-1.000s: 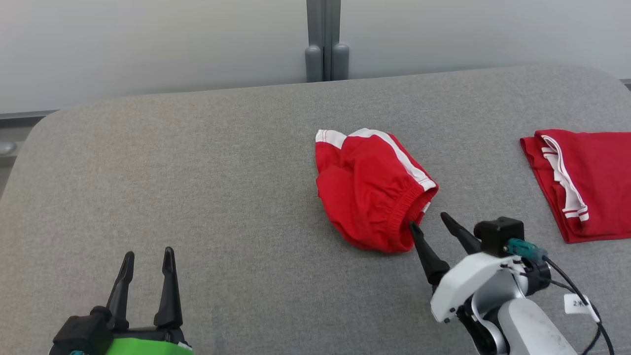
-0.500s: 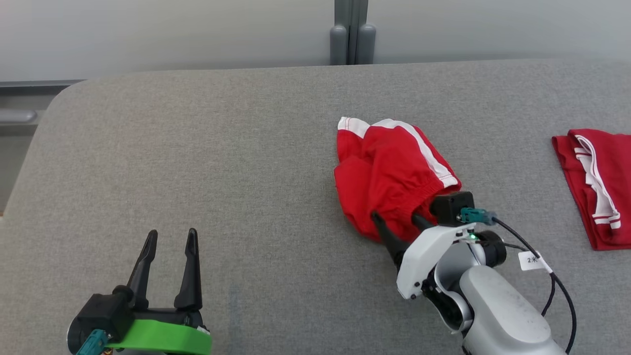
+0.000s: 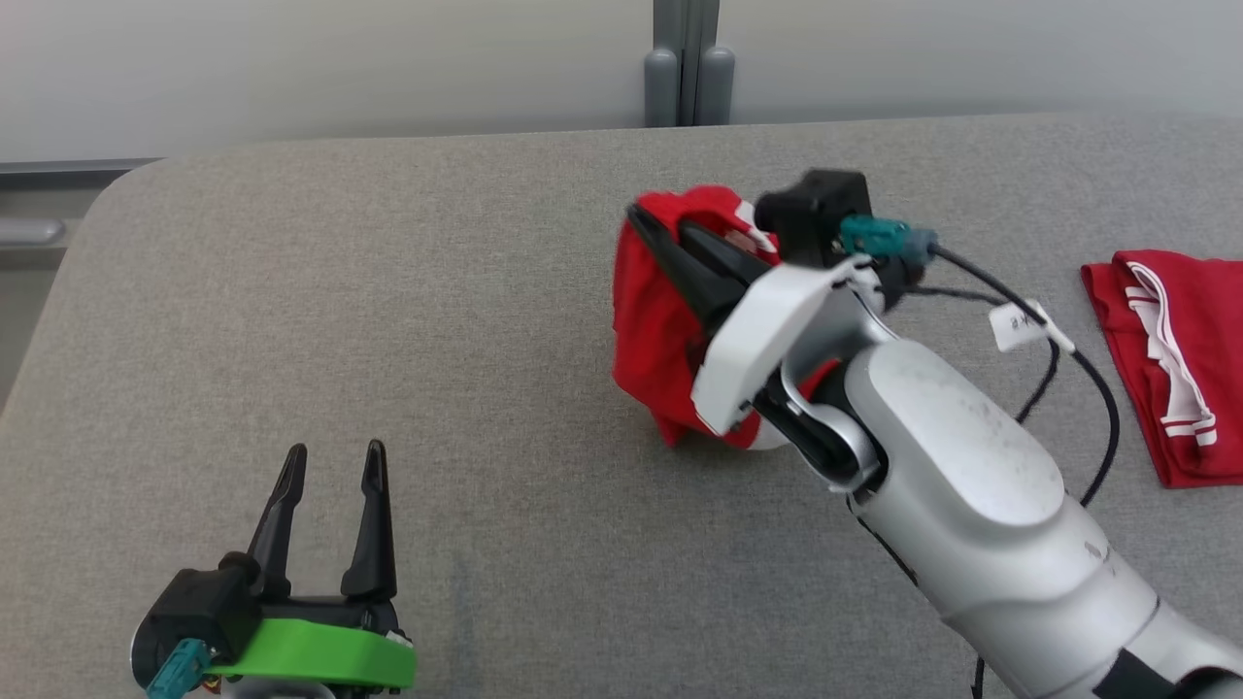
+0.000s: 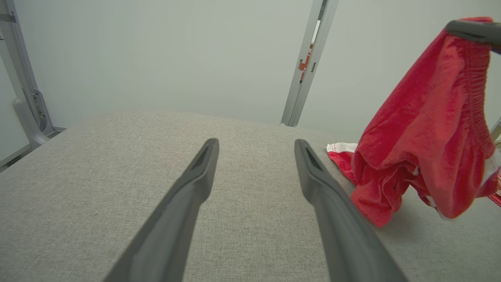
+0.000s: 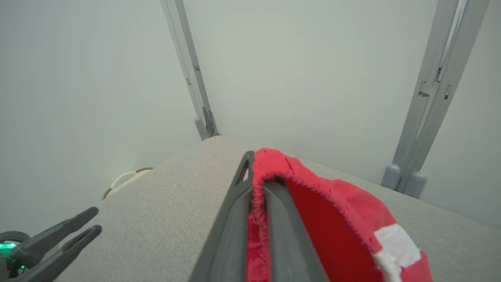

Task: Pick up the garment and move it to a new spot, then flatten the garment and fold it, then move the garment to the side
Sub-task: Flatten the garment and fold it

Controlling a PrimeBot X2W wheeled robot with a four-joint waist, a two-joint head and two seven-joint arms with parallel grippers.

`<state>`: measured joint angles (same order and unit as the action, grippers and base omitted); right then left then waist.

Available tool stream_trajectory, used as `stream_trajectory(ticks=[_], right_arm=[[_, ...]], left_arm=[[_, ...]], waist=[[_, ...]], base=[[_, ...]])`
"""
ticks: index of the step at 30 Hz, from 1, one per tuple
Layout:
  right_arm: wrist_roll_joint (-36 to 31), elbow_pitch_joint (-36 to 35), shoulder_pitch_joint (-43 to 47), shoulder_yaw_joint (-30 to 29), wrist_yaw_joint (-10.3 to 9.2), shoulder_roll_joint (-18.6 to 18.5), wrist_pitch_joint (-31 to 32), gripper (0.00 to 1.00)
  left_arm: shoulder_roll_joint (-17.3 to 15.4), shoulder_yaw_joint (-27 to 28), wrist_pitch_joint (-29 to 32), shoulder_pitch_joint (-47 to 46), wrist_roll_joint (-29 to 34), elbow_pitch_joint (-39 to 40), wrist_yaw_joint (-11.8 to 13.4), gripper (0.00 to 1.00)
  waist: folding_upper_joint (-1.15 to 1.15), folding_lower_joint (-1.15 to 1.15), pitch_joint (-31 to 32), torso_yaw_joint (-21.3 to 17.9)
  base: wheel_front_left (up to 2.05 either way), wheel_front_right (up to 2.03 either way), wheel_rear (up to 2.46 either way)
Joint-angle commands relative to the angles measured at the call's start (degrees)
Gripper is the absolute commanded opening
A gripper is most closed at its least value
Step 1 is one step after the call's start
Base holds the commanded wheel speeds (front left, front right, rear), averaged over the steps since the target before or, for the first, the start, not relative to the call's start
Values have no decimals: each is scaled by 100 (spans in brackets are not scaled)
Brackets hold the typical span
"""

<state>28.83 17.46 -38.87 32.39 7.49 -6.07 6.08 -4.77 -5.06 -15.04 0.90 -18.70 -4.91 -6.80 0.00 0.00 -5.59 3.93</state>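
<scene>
what changed: a second ago the right claw (image 3: 655, 221) sat wide open right at the elastic edge of the red garment (image 3: 651, 330), which lay in a heap. Now it's pinched shut on that edge and has come up, taking the cloth with it.
right claw: clamped on the garment. In the right wrist view the gathered hem is squeezed between the two fingers.
garment: hanging from the right claw above the middle of the grey table (image 3: 388, 291), bunched and drooping. From the left wrist view the lowest folds look like they brush the table, but I can't say for sure.
left claw: (image 3: 335, 451) wide open, holding nothing, parked low at the near left, well apart from the garment.
other stuff: a second red piece (image 3: 1165, 388) lies folded at the far right of the table, untouched.
what it means: I'd say the pick-up is done, so letting it down on the table comes next. Flattening, folding and moving aside are all left.
watch out: it's a one-point grip on a crumpled bundle, so it'll probably land wadded and need spreading.
</scene>
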Motion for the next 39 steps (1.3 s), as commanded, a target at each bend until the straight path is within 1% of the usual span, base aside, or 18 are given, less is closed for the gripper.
stream_trajectory(ticks=[1, 4, 7, 10, 12, 14, 16, 20, 22, 24, 28, 29, 30, 31, 33, 35, 37, 39], right_arm=[[322, -26, -294, 147, -2, 31, -7, 0], [846, -5, -952, 455, -2, 102, -111, 0], [1279, 53, -1563, 682, -2, 139, -370, 0], [1651, 106, -2041, 733, -2, 173, -741, 0], [1804, 165, -2187, 704, -2, 138, -968, 0], [1849, 356, -2206, 691, -4, -67, -1135, 0], [1786, 630, -2071, 700, -6, -258, -1174, 0], [1698, 1355, -1683, 728, -4, -662, -973, 0], [1606, 1780, -1515, 647, -4, -875, -943, 0], [1535, 2208, -1364, 520, -4, -1001, -1003, 0], [1400, 2909, -1222, 334, -3, -1077, -1180, 0], [1365, 3031, -1216, 307, -3, -1079, -1226, 12], [1297, 3180, -1210, 291, -3, -1090, -1283, 42], [1255, 3290, -1203, 284, -4, -1090, -1315, 100], [1205, 3500, -1163, 279, -4, -1049, -1297, 100], [1153, 3654, -1104, 367, -3, -1013, -1114, 100], [1116, 3653, -1053, 492, -3, -1042, -929, 100], [1052, 3541, -955, 638, -4, -1164, -809, 100]], left_arm=[[13, -7, -15, -115, -47, -10, 3, 100], [25, -33, -14, -151, -62, -38, -7, 100], [44, -65, -15, -171, -66, -55, -15, 100], [59, -83, -14, -158, -59, -58, -21, 100], [66, -80, -14, -134, -57, -54, -24, 100], [72, -66, -15, -100, -55, -41, -20, 100], [79, -52, -14, -71, -51, -20, -24, 100], [82, -75, -14, -100, -39, 0, -35, 100], [86, -92, -14, -154, -46, 24, -40, 100], [88, -110, -14, -222, -37, 22, -45, 100], [80, -100, -14, -282, -29, -22, -54, 100], [78, -95, -14, -296, -24, -26, -56, 100], [76, -88, -14, -309, -18, -27, -58, 100], [73, -85, -14, -311, -11, -31, -59, 100], [68, -76, -14, -305, 1, -35, -62, 100], [64, -69, -15, -287, 8, -39, -64, 100], [55, -70, -14, -262, 3, -43, -66, 100], [51, -62, -14, -230, -3, -46, -69, 100]], waist=[[0, 0, -21, 9], [0, 0, -43, 30], [0, 0, -66, 55], [0, 0, -71, 68], [0, 0, -57, 58], [0, 0, -37, 29], [0, 0, -31, -15], [0, 0, -67, -93], [0, 0, -120, -134], [0, 0, -169, -166], [0, 0, -202, -216], [0, 0, -201, -230], [0, 0, -197, -251], [0, 0, -191, -267], [0, 0, -174, -303], [0, 0, -152, -341], [0, 0, -131, -378], [0, 0, -103, -417]], base=[[0, 0, 0], [0, 0, 0], [0, 0, 0], [0, 0, 0], [0, 0, 0], [0, 0, 0], [0, 0, 0], [0, 0, 0], [0, 0, 0], [0, 0, 0], [0, 0, 0], [0, 0, 0], [0, 0, 0], [0, 0, 0], [0, 0, 0], [0, 0, 0], [0, 0, 0], [0, 0, 0]])
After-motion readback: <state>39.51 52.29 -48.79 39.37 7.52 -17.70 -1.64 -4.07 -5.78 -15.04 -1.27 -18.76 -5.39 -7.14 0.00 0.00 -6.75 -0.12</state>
